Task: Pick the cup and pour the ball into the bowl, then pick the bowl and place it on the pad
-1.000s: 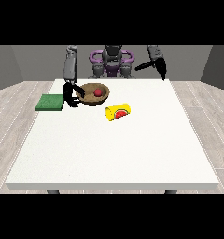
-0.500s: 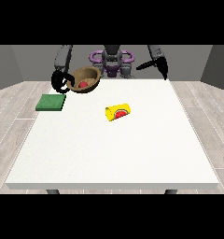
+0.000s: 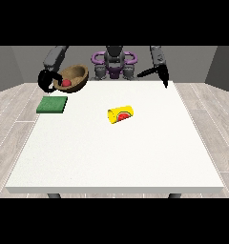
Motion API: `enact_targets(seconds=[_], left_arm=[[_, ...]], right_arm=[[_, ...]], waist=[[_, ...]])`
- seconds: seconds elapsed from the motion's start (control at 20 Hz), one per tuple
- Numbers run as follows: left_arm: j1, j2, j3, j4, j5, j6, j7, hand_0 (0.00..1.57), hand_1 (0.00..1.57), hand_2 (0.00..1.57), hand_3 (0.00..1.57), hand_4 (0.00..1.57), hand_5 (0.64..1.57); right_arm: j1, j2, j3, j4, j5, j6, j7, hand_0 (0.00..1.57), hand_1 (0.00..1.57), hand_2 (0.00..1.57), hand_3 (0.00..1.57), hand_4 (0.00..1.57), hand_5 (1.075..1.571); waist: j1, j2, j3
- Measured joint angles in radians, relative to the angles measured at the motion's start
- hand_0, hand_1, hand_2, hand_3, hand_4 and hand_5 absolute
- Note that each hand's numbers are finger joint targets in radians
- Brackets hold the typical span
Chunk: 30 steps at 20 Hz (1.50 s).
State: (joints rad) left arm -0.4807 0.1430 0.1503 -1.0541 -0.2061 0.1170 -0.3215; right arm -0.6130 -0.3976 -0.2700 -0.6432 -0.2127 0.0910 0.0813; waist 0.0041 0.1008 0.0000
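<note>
Since half a second ago the bowl (image 3: 72,78) has swung a little toward the frame's left and tipped further — it is held in the air at upper left, above and behind the green pad (image 3: 52,104), not touching it. Inside lies the red ball (image 3: 67,83). At the view's left, the hand (image 3: 46,80) curls around the bowl's rim. Near the table's (image 3: 111,157) middle, the yellow cup (image 3: 120,114) lies on its side. At upper right, the other hand (image 3: 160,75) hangs with fingers pointing down — held straight, gripping nothing.
</note>
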Motion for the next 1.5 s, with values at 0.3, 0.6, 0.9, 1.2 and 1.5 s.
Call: enact_targets(seconds=[0.3, 0.6, 0.9, 1.2, 1.5], left_arm=[[-0.028, -0.032, -0.031, -0.034, -0.024, 0.044, -0.048, 0.00, 0.00, 0.00, 0.00, 0.00, 1.565], [-0.082, -0.060, -0.083, -0.162, -0.061, 0.083, -0.018, 0.00, 0.00, 0.00, 0.00, 0.00, 1.564], [-0.054, -0.067, -0.129, -0.317, -0.098, 0.103, 0.033, 0.00, 0.00, 0.00, 0.00, 0.00, 1.563], [-0.035, -0.056, -0.138, -0.437, -0.109, 0.104, 0.086, 0.00, 0.00, 0.00, 0.00, 0.00, 1.563], [-0.019, -0.057, -0.150, -0.510, -0.112, 0.096, 0.148, 0.00, 0.00, 0.00, 0.00, 0.00, 1.566]], right_arm=[[-0.017, -0.107, -0.095, 0.049, -0.077, 0.096, -0.040, 1.57, 1.57, 1.57, 1.44, 1.02, 1.562], [-0.018, -0.215, -0.165, 0.146, -0.105, 0.190, -0.168, 1.57, 1.57, 1.57, 0.78, 1.02, 1.568], [-0.018, -0.330, -0.195, 0.220, -0.088, 0.250, -0.288, 1.57, 1.57, 1.57, 0.00, 1.04, 1.569], [-0.035, -0.371, -0.194, 0.268, -0.064, 0.267, -0.362, 1.57, 1.57, 1.57, 0.46, 1.02, 1.571], [-0.099, -0.420, -0.223, 0.324, -0.097, 0.307, -0.284, 1.57, 1.57, 1.57, 0.00, 0.71, 1.569]], waist=[[0.023, 0.111, 0.0003], [0.066, 0.260, 0.0018], [0.081, 0.352, 0.0027], [0.067, 0.402, 0.0021], [0.059, 0.387, 0.0020]])
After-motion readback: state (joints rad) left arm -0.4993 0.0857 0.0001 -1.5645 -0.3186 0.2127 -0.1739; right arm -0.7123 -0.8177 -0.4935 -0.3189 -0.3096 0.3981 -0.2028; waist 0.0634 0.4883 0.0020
